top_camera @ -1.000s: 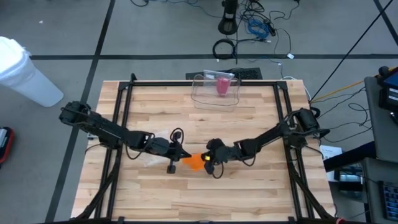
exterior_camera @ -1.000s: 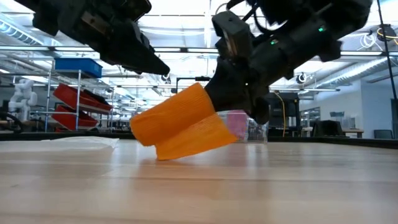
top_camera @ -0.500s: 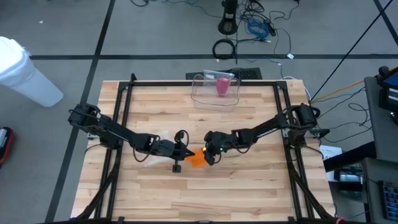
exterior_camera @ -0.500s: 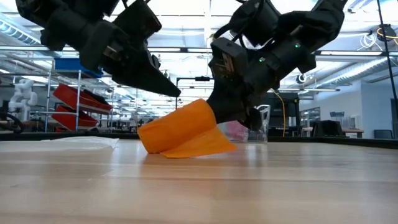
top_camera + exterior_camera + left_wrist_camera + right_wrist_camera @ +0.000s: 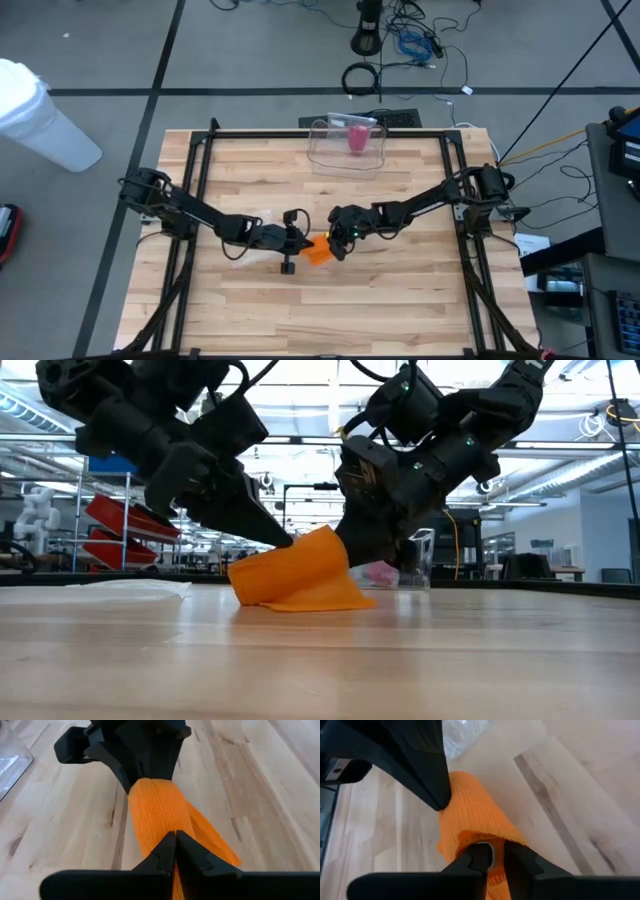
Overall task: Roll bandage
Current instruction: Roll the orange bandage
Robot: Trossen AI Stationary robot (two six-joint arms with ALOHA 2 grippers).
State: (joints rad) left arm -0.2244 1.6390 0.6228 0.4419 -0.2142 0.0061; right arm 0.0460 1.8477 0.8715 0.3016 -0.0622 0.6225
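Orange bandage (image 5: 318, 250) lies partly rolled at mid-table (image 5: 400, 300), loose end spread flat. Left gripper (image 5: 175, 836): jaws pressed together, tips touching the roll's top, nothing clamped. Right gripper (image 5: 492, 851): jaws slightly parted, straddling a fold at the roll's other end; true grip unclear.

A robotics lab or workshop: beyond the wooden table (image 5: 400, 660) stand shelves with red bins (image 5: 118, 530), a white robot (image 5: 35, 510), and bright ceiling lights (image 5: 300, 400); cables (image 5: 410, 45) cross the floor.
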